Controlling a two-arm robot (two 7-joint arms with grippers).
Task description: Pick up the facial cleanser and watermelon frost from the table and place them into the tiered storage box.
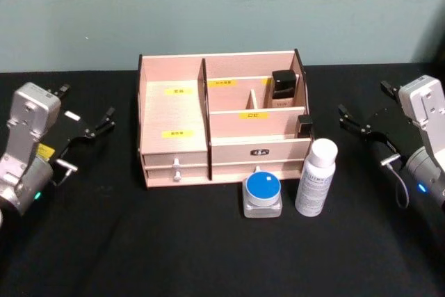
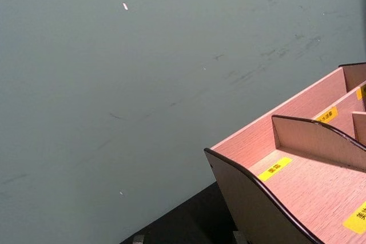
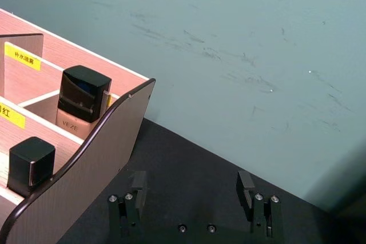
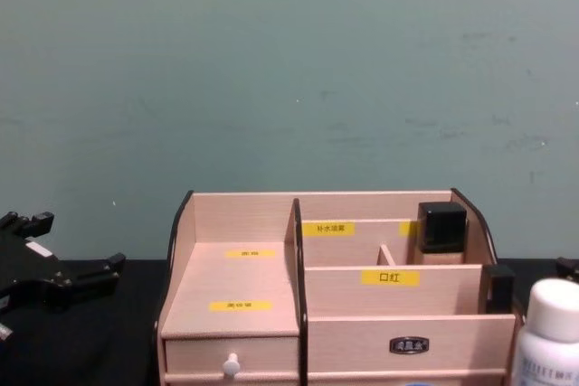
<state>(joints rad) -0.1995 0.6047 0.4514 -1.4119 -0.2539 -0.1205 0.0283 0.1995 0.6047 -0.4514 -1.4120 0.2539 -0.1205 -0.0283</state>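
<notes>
Our left gripper (image 1: pixel 87 140) and right gripper (image 1: pixel 368 137) hang open either side of the light wooden tiered storage box (image 1: pixel 174 113); a white plastic bottle (image 1: pixel 318 179) and a blue-lidded square jar (image 1: pixel 263 196) stand before it.

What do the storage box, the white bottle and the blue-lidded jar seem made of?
The tiered storage box looks like thin light wood board, matt, grain showing, dark edges. The white bottle is probably plastic, smooth and opaque. The blue-lidded jar, greyish and half see-through below, may be glass or plastic.

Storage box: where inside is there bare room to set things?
In the tiered storage box, the left bay, between left wall and centre divider, is bare. Right bays are tighter: a black-capped bottle behind, a black block in front.
</notes>
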